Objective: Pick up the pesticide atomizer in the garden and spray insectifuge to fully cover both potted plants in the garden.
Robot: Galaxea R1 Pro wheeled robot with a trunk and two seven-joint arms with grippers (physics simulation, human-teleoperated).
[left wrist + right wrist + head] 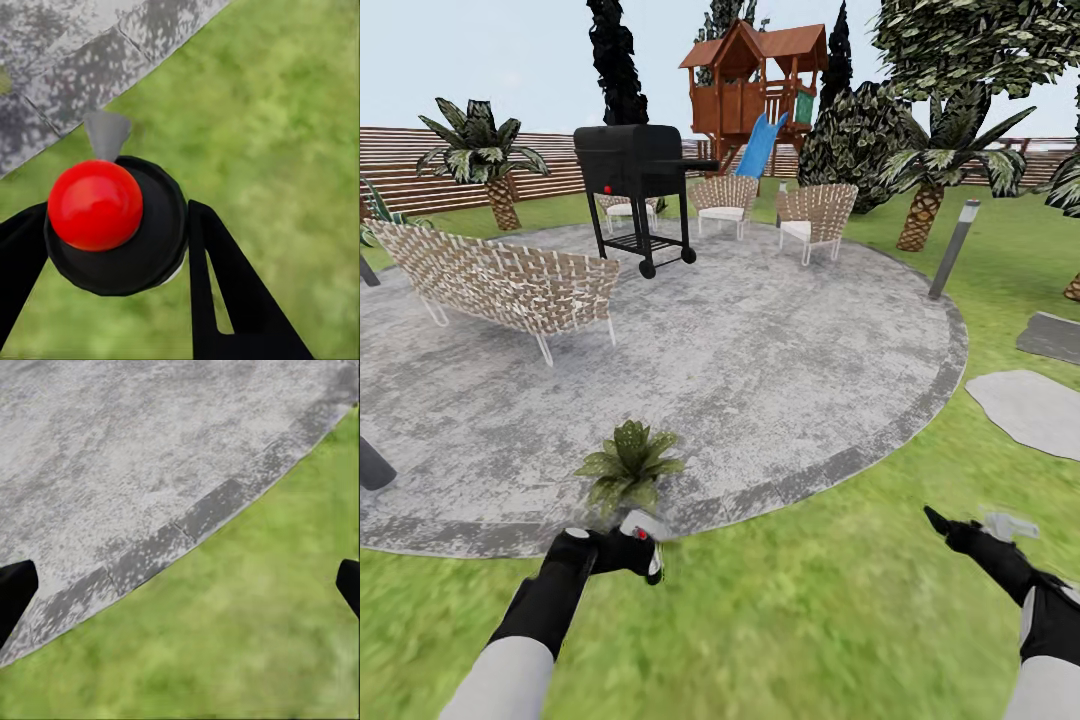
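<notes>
The pesticide atomizer (646, 541) is held at the lawn's edge just short of the round patio, with my left gripper (628, 552) shut on it. In the left wrist view its red top (95, 204) sits on a black cap between the two black fingers (225, 285), and a grey nozzle (106, 133) points toward the patio rim. One potted plant (628, 465), a low rosette of pointed green leaves, stands on the patio edge directly beyond that gripper. My right gripper (970, 528) hovers open over the grass to the right, its fingertips (15, 592) spread wide with nothing between them.
On the round grey patio (780, 360) stand a wicker sofa (500, 280), a black grill (640, 190) and wicker chairs (815, 215). A grey bollard lamp (955, 250) and stone slabs (1030, 405) lie to the right. Palms, a playhouse and a wooden fence line the back.
</notes>
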